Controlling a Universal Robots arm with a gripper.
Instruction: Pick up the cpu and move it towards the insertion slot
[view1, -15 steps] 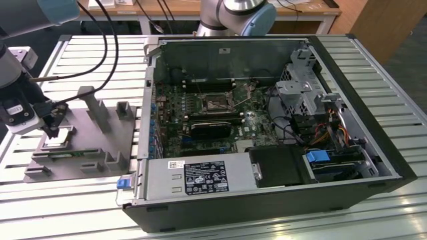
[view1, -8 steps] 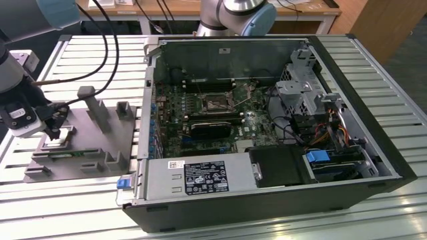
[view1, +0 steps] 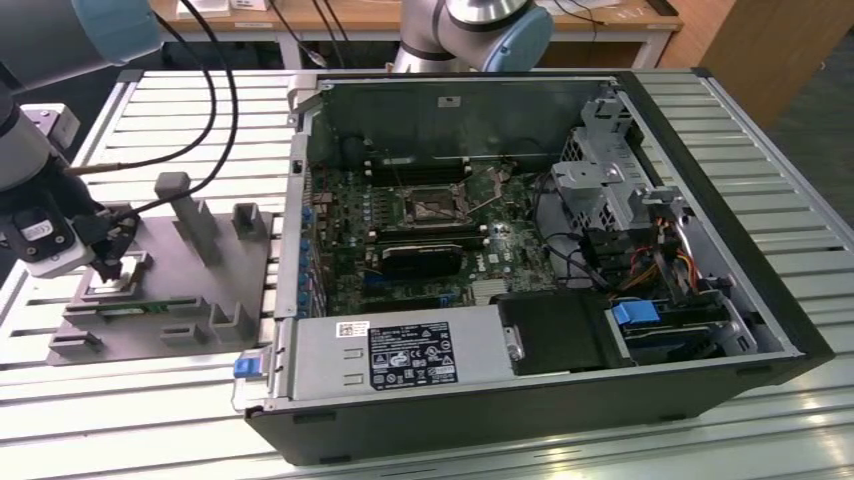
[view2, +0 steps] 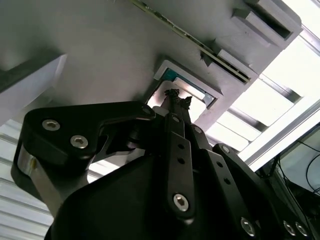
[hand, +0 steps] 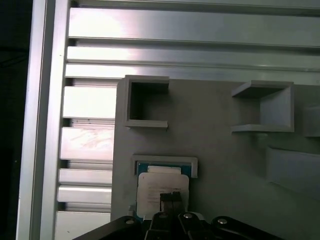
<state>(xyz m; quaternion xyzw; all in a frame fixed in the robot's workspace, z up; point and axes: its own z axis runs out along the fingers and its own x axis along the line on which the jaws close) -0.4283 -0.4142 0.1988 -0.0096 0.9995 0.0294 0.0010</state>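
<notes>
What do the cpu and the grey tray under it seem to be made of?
The cpu: likely a metal top, going by its bright silvery sheen; the teal-blue rim's material is unclear. The tray: probably plastic, matte uniform grey with blocky walls.

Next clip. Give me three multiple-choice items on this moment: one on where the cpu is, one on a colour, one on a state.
1. Where is the cpu?
A) in the insertion slot
B) in a recess of the tray
C) held in the air

2. What colour is the tray?
A) blue
B) red
C) grey

3. How is the computer case?
A) side open, motherboard exposed
B) side panel on
C) wrapped in film

Key:
1 B: in the first wrist view the cpu lies flat in a framed recess with the gripper down at it. The insertion slot is apart, inside the case.
2 C: the tray is plain grey in the exterior view.
3 A: the exterior view looks straight into the case onto the board.
</notes>
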